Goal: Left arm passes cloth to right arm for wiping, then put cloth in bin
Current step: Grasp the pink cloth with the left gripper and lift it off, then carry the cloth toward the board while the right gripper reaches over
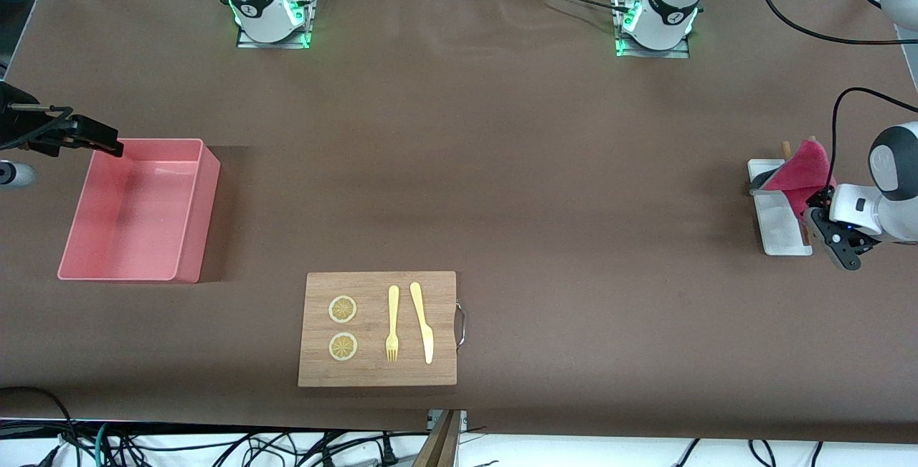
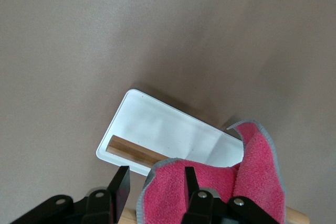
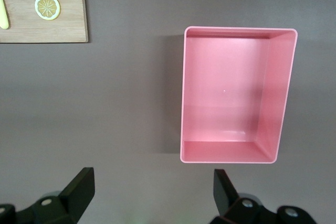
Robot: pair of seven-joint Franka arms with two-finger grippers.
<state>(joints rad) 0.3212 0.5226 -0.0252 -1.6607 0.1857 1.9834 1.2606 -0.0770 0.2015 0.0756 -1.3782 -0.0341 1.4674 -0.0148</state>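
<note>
1. Front view: we see the worktop [image 1: 502, 166] carrying the bin [image 1: 136, 210] at the right arm's end.
2. We see the right end effector [image 3: 152, 192] spread wide, gripping nothing, over worktop beside the bin.
3. We see the left end effector [image 2: 155, 190] closing on the cloth [image 2: 210, 182] above a white tray [image 2: 157, 129].

one bin [image 1: 140, 210], one cloth [image 1: 805, 173], one white tray [image 1: 783, 234], one cutting board [image 1: 378, 328], two lemon slices [image 1: 343, 309], a fork [image 1: 392, 323], a knife [image 1: 422, 321].
</note>
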